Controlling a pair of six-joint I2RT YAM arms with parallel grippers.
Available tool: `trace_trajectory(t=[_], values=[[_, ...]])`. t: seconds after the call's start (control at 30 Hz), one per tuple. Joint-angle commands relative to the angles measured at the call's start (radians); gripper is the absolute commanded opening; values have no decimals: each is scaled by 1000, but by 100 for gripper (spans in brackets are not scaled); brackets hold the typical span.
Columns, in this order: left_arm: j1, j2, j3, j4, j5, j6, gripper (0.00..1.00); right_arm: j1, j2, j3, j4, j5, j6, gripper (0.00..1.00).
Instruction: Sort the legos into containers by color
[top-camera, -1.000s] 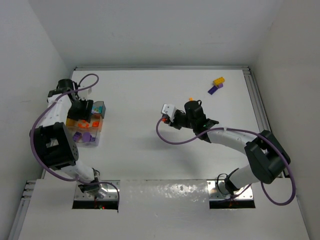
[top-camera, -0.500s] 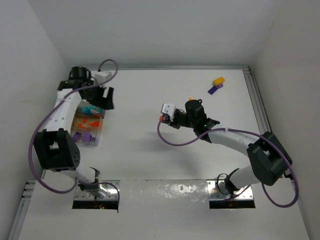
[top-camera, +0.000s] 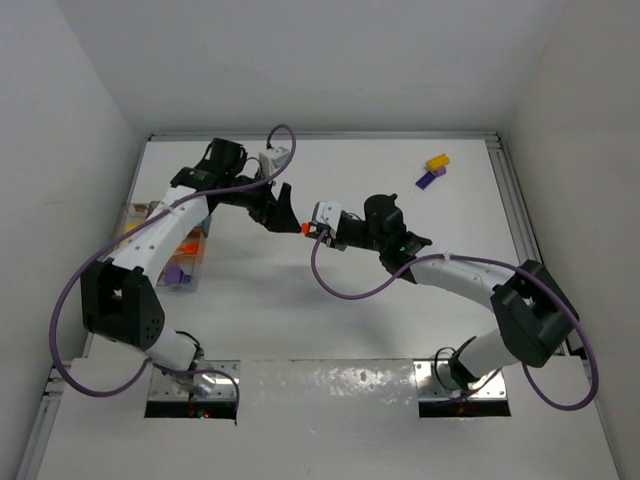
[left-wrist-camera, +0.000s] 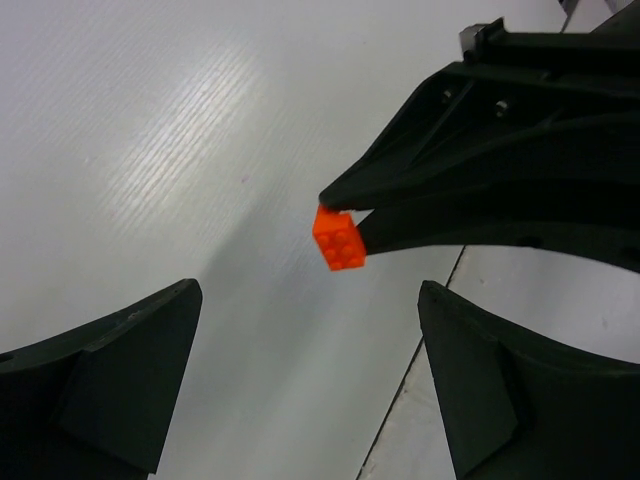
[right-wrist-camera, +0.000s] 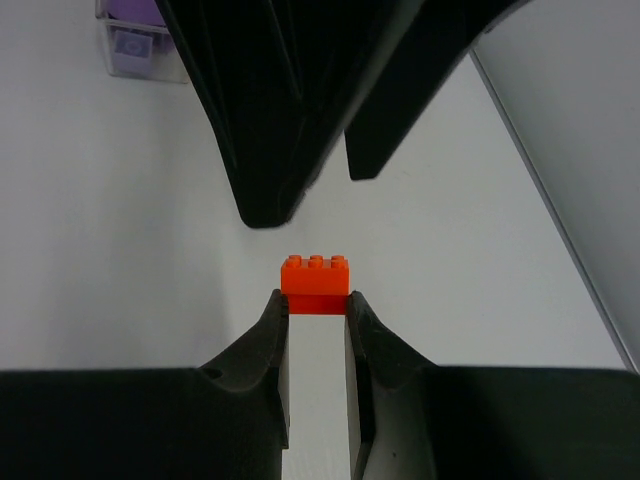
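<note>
One orange lego (right-wrist-camera: 315, 283) tight in right end effector (right-wrist-camera: 316, 305), left end effector (left-wrist-camera: 310, 300) wide open alongside.

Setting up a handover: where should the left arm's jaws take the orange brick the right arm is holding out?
I'd take the orange brick by its studded end, which sticks out free beyond the tips of the right jaws. Come head-on from the side facing them, left jaws wide; the right jaws cover its other end.

The right tool (right-wrist-camera: 316, 305), pinching a small orange plastic brick (right-wrist-camera: 315, 285), holds it out to the spread left tool (left-wrist-camera: 308, 295); open white bench (top-camera: 330, 330) flanks both.
</note>
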Motion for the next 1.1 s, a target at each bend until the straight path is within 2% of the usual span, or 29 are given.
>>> trace_trajectory(t=[0.0, 0.1, 0.23, 0.3, 0.43, 0.57, 0.73, 0.77, 0.83, 0.93, 1.07], values=[[-36, 17, 9, 103, 55, -69, 87, 13, 5, 47, 41, -39, -6, 0], [-69, 34, 7, 108, 36, -69, 83, 13, 8, 52, 41, -37, -6, 0], [-94, 62, 3, 119, 9, -91, 70, 13, 10, 53, 45, -34, -5, 0], [-94, 65, 6, 114, -4, -89, 66, 13, 7, 53, 47, -33, -5, 0], [-94, 71, 16, 119, -20, -97, 51, 13, 2, 50, 47, -34, -5, 0], [-94, 71, 15, 131, 6, -112, 42, 13, 1, 44, 61, -34, 0, 0], [-94, 76, 12, 134, 15, -115, 22, 13, -4, 43, 67, -31, 0, 0], [-94, 79, 10, 135, 16, -120, 12, 13, -5, 41, 70, -31, 1, 0], [-94, 79, 15, 132, 18, -123, 3, 13, -8, 38, 76, -26, 7, 0], [-92, 76, 30, 102, 0, -111, 0, 13, -13, 23, 76, -5, 9, 0], [-71, 63, 72, 5, -37, 2, 0, 7, -33, -19, -8, 53, -57, 0]])
